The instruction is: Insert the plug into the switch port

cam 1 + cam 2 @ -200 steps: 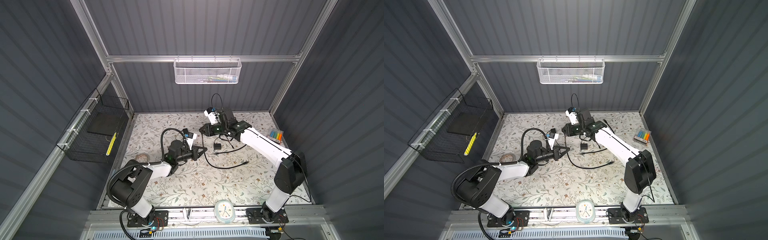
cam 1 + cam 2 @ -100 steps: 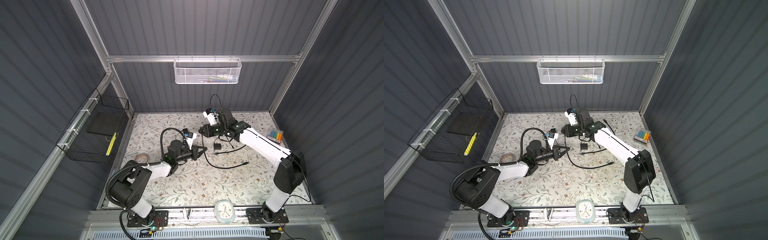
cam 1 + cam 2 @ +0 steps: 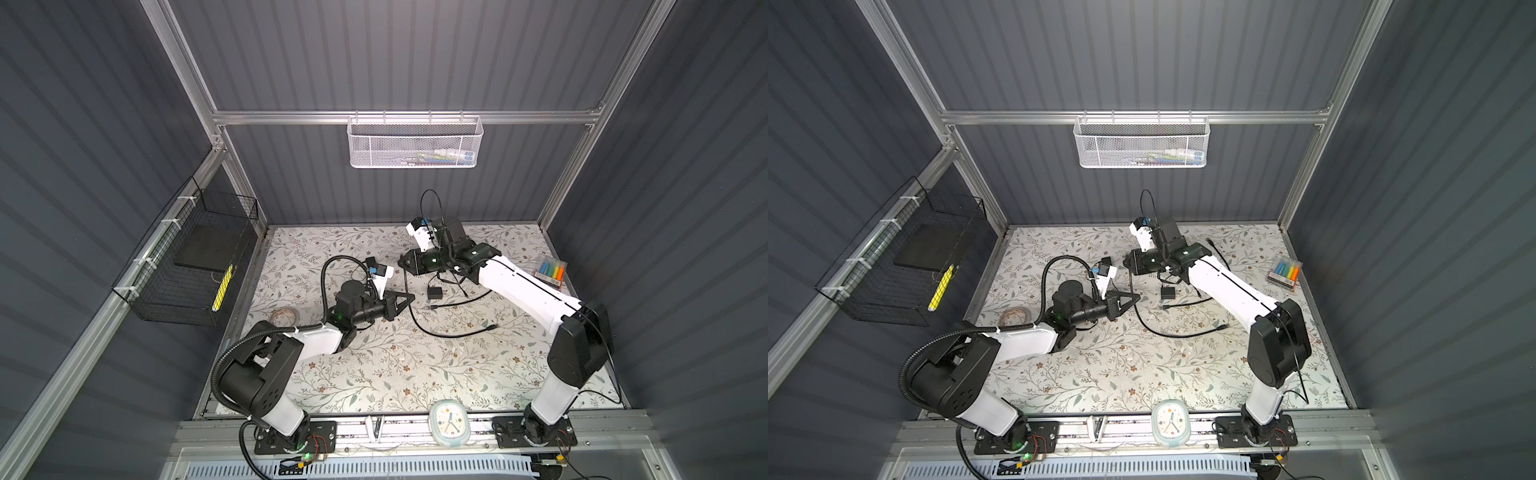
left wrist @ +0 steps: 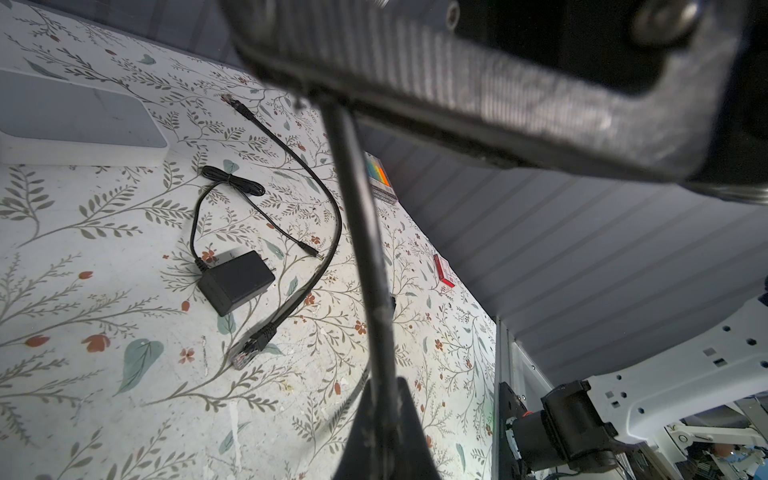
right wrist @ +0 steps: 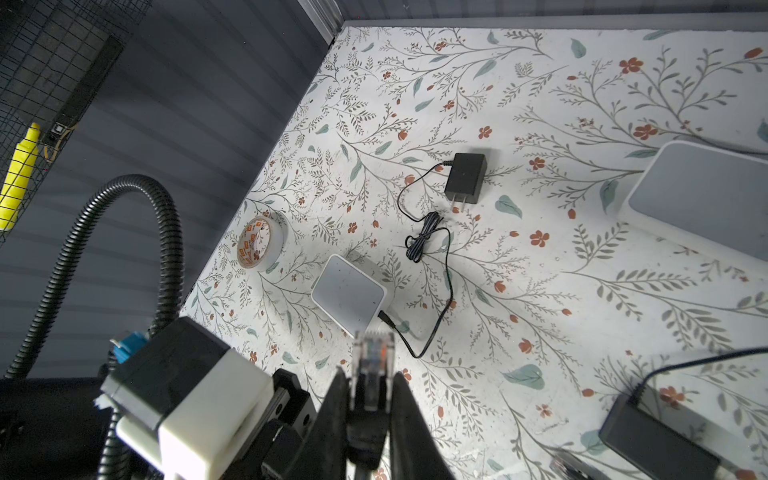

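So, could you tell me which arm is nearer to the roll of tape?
Left. The left arm passes right beside the roll of tape in a top view; the right arm works well off to its right.

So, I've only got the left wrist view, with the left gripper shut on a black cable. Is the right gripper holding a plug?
Observer: Yes, in the right wrist view the right gripper pinches a clear plug.
Operator: What is it aimed at?
Observer: A small white switch on the mat, straight ahead of the plug's tip.
Operator: Anything plugged in already?
Observer: A thin black power lead enters the side facing the plug.
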Controlling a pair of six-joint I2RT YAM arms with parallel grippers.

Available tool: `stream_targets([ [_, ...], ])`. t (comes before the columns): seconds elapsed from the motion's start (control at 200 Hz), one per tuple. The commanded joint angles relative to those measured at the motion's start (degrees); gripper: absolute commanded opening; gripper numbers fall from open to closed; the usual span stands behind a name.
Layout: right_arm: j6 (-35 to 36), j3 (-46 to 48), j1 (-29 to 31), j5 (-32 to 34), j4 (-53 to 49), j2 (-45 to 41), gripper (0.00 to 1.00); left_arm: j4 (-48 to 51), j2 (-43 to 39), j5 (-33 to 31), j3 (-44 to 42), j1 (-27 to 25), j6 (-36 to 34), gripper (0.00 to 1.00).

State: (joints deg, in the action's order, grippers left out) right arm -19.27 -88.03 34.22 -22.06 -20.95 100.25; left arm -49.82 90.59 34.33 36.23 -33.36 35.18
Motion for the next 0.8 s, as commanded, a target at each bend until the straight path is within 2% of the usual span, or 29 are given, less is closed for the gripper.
stream_targets([
  [0.0, -0.03, 1.15, 0.17, 0.45, -0.06, -0.48, 0.22, -2.63, -1.11, -0.25, -0.62, -0.21, -0.64, 0.0],
  [0.115, -0.07, 1.63, 0.22, 0.71, 0.31, -0.93, 0.22, -3.12, -0.84, -0.24, -0.59, -0.25, -0.3, 0.0],
  [0.325, -0.29, 2.02, 0.23, 0.82, 0.38, -1.28, 0.14, -4.4, -0.34, -0.49, -0.9, -0.21, 0.22, 0.0],
  [0.515, -0.42, 2.41, 0.19, 1.3, 0.98, -2.07, 0.25, -5.09, 0.01, -0.94, -1.33, -0.17, 0.58, 0.0],
  [0.795, -0.9, 3.63, 0.2, 2.26, 2.21, -3.8, 0.27, -8.01, 1.67, -0.66, -1.73, 0.06, 2.24, 0.0],
])
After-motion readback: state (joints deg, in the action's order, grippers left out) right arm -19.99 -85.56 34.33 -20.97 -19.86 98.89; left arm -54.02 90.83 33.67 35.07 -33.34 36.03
